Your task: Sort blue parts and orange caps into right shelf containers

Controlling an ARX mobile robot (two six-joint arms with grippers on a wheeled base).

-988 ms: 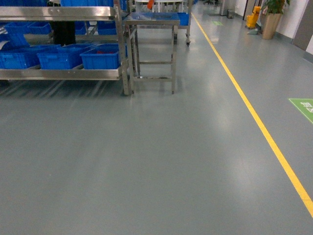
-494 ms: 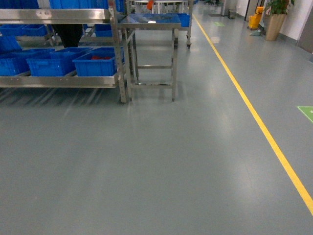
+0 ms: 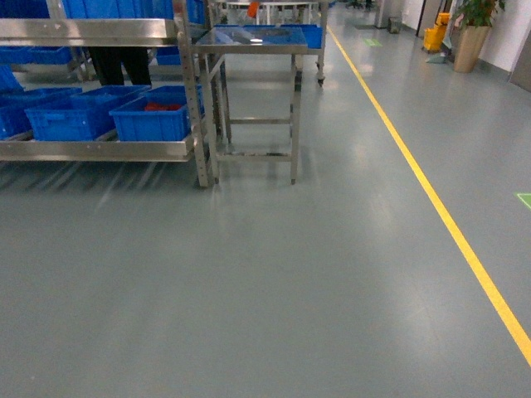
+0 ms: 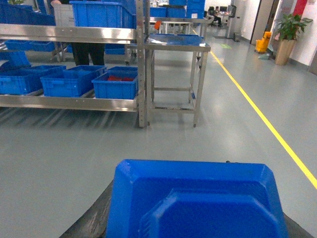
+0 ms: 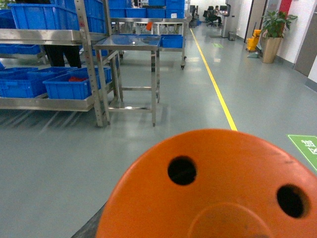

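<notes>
A blue part (image 4: pixel 198 198) fills the bottom of the left wrist view, close to the camera and covering the left jaws; only a dark finger (image 4: pixel 91 220) shows at its lower left. A round orange cap (image 5: pixel 218 193) with two dark holes fills the bottom of the right wrist view and covers the right jaws. Each piece rides with its gripper above the grey floor. The blue containers (image 3: pixel 153 120) stand on a low steel shelf (image 3: pixel 99 151) at the far left; the rightmost one holds something red (image 3: pixel 163 106). Neither gripper shows in the head view.
A steel table (image 3: pixel 253 37) stands beside the shelf's right post. A person's dark legs (image 3: pixel 120 65) are behind the shelf. A yellow floor line (image 3: pixel 431 199) runs along the right. A potted plant (image 3: pixel 469 33) and a yellow bucket stand far right.
The shelf, bins and steel table have come nearer and slid lower in the head view. The green floor mark has slid to the right edge.
</notes>
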